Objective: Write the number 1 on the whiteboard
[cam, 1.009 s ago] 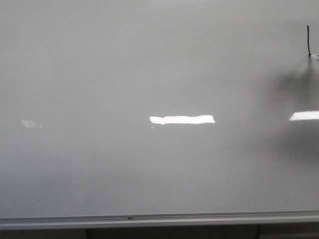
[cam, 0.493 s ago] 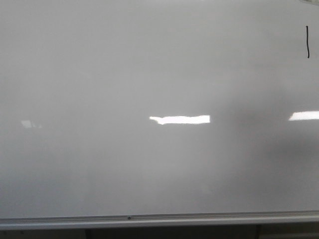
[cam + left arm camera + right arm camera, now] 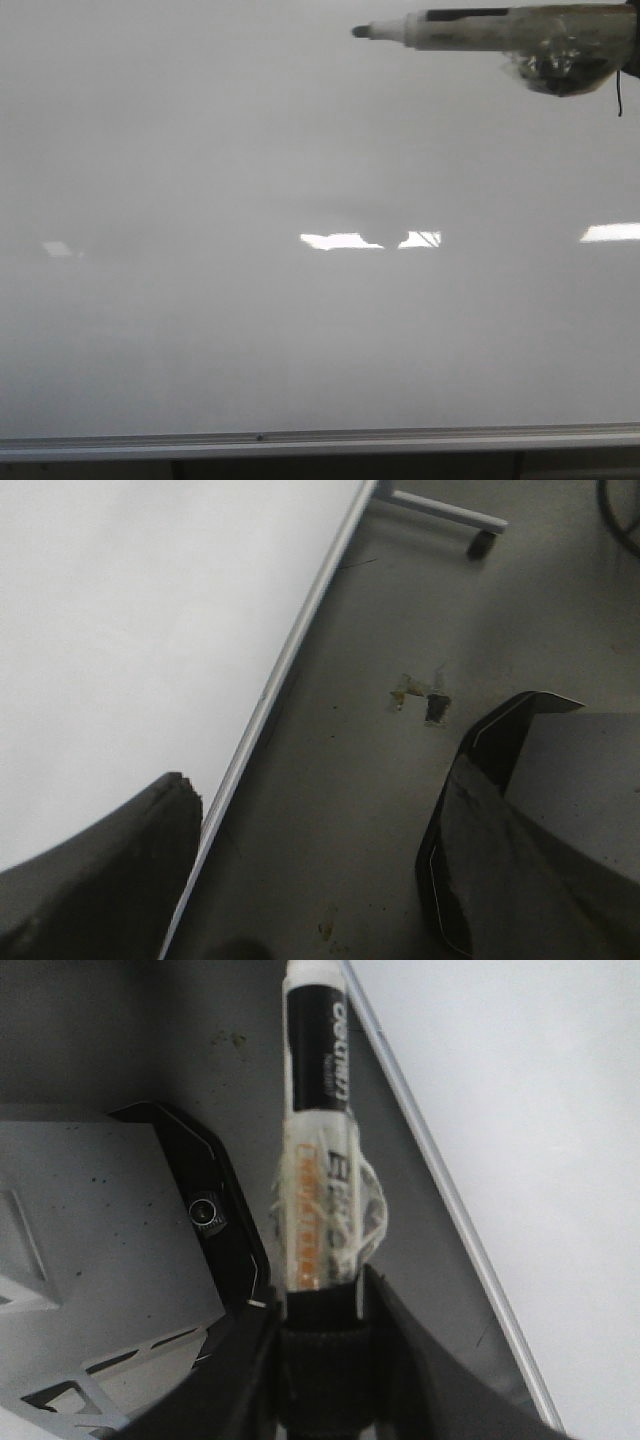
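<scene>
My right fingers (image 3: 318, 1360) pinch the marker (image 3: 480, 28), now swung off the whiteboard (image 3: 250, 330); the 1 (image 3: 619, 100) looks finished. Left fingers (image 3: 300, 880) spread.

Whiteboard (image 3: 250, 330): face open across left, centre and lower area. Obstacles: marker (image 3: 470, 28) in my right gripper across the upper right; rail (image 3: 320, 438) along bottom edge.
</scene>
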Available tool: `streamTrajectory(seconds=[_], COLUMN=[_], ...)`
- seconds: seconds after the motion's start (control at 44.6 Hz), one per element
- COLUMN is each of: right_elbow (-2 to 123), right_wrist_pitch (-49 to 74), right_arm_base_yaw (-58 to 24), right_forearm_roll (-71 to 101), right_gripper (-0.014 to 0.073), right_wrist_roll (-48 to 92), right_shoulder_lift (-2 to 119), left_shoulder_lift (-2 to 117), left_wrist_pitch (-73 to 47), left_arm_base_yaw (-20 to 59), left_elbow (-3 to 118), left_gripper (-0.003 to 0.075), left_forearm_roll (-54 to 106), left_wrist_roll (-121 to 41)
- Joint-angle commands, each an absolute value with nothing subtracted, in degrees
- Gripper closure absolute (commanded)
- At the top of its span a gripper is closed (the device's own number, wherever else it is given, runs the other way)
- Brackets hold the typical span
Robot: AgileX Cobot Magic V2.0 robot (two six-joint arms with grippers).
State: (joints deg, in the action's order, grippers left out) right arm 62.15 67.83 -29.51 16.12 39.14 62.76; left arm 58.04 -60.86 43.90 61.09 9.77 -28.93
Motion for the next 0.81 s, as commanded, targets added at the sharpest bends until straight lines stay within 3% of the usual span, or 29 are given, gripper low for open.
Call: streamTrajectory(seconds=[0.0, 0.269, 0.785], right_elbow=[63.43, 63.43, 63.43], right_wrist_pitch=[66.78, 66.69, 66.61], right_arm_base_yaw=[-32.79, -37.27, -37.27], right_forearm_roll=[17.71, 18.11, 18.11], right_gripper=[0.0573, 0.0573, 0.0573], right_wrist_roll=[40.39, 40.39, 40.39], right_shoulder_lift=[63.00, 65.05, 65.05], left_shoulder_lift=[60.11, 68.66, 77.36], left_wrist_pitch=[-58.48, -55.95, -50.12], left_arm_base_yaw=[48.81, 57.50, 58.20], left_elbow=[65.07, 70.34, 72.20], left_gripper=[0.0225, 0.0225, 0.0227], left_forearm_roll=[11.17, 11.06, 11.17], left_wrist_roll=[-29.83, -32.88, -32.99])
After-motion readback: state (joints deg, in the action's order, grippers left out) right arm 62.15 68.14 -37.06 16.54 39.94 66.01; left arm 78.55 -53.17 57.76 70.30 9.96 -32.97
